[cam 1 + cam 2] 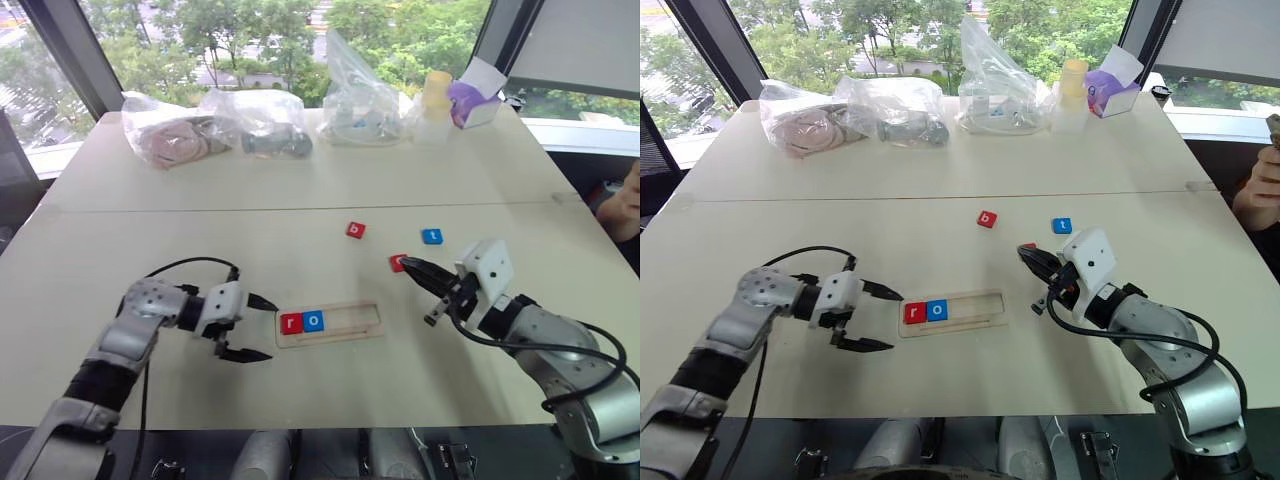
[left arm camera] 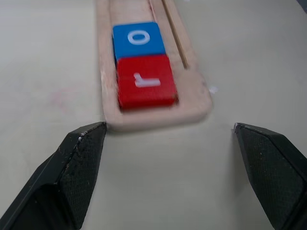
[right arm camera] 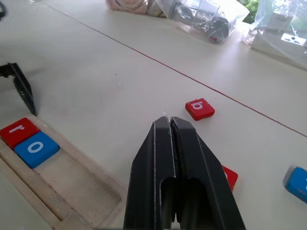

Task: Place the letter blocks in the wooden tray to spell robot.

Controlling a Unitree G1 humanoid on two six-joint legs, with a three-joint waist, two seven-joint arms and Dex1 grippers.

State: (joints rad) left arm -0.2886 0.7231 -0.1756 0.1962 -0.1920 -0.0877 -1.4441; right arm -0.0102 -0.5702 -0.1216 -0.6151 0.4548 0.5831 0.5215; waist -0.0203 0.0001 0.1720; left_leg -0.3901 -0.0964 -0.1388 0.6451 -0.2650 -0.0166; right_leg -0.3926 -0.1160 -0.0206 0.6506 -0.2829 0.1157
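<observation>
I had r and o in the tray (image 1: pixel 345 335) at lower centre, b (image 1: pixel 355 230), o (image 1: pixel 398 262), t (image 1: pixel 431 237) left; left gripper (image 1: pixel 258 327) wide, right gripper (image 1: pixel 412 266) shut, empty.

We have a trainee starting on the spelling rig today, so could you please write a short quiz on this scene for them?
1. True or false: the wooden tray already holds a red r tile and a blue o tile, side by side at its end nearest the left pincer.
2. Which loose tile must go in next? A. blue t tile B. red b tile C. the red tile partly hidden behind the right pincer
3. Fill in: the left pincer is ____ and holds nothing, while the right pincer is shut.

Key: 1 true; 2 B; 3 open.
</observation>
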